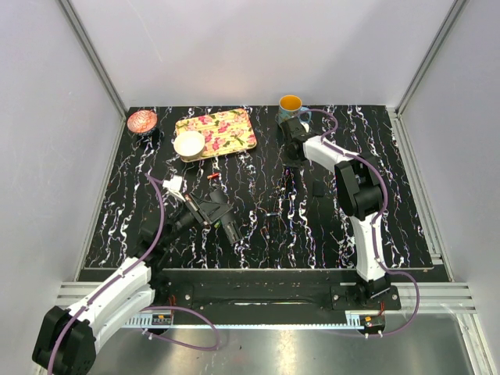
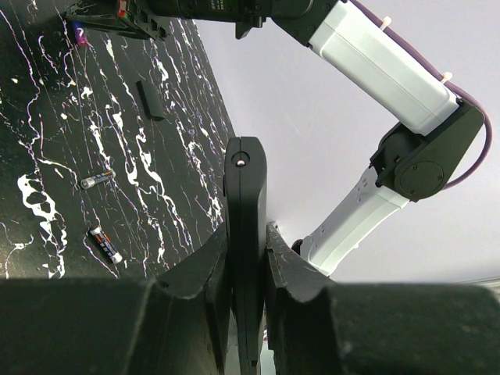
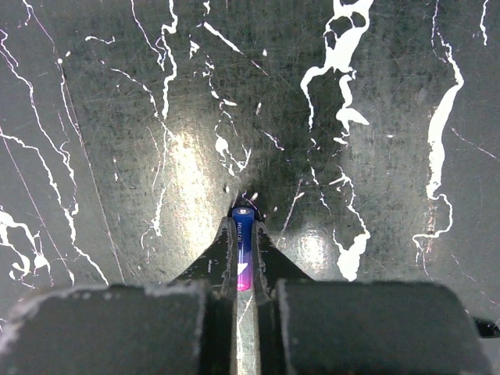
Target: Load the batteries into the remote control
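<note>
The remote (image 2: 245, 176) is clamped on edge in the left gripper (image 2: 246, 238), its long axis running straight out past the fingertips, above the surface (image 2: 47, 125). A purple-blue battery (image 3: 242, 262) is pinched lengthwise in the right gripper (image 3: 243, 234), its end pointing down at the surface. Two loose batteries (image 2: 97, 180) (image 2: 105, 244) lie flat nearby.

Plain pale grey walls (image 1: 258, 47) enclose a black, white-veined marble-look table (image 1: 406, 226), with aluminium rails (image 1: 100, 66) at the corners.

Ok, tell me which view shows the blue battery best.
Right wrist: the blue battery sits close up, pinched in the right gripper. Left wrist shows only a distant blue speck; top external hides it under that gripper.
</note>
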You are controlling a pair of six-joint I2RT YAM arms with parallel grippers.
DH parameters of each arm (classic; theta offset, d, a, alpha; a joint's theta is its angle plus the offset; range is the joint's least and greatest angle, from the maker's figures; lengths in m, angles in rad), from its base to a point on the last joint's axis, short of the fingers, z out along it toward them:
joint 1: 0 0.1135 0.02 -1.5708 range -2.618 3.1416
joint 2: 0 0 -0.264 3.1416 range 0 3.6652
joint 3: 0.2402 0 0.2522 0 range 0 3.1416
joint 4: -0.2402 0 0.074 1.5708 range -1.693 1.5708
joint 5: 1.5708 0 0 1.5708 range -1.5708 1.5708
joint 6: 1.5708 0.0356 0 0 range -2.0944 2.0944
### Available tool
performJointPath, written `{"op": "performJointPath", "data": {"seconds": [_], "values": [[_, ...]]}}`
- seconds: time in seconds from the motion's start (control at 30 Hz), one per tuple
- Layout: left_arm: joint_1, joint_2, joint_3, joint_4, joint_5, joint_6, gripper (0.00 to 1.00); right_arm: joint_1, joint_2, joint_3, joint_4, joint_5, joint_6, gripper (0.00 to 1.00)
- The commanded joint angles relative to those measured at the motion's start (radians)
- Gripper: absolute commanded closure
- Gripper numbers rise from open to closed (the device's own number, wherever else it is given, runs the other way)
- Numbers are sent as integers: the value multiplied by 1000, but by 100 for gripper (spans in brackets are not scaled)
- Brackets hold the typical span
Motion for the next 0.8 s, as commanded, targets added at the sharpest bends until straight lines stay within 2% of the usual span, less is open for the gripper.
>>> {"op": "performJointPath", "data": {"seconds": [0.0, 0.13, 0.2, 0.47, 0.53, 0.63, 0.77], "values": [[-2, -2, 9, 64, 7, -7, 100, -1, -52, -2, -22, -27, 2, 100], [-2, 18, 34, 70, 6, 2, 100, 17, -242, -86, -15, -66, -13, 100], [-2, 44, 41, 92, 0, 3, 100, 29, -324, -183, 13, -86, -40, 100], [-6, 231, 110, 241, -31, -33, 100, 110, -842, -580, 180, -214, -63, 100], [-16, 267, 138, 282, -54, -36, 100, 164, -972, -623, 195, -224, -75, 100], [-37, 345, 185, 328, -82, -46, 100, 253, -1083, -671, 176, -218, -76, 100], [-55, 489, 227, 444, -97, -107, 100, 339, -1138, -670, 128, -182, -75, 100]]}}
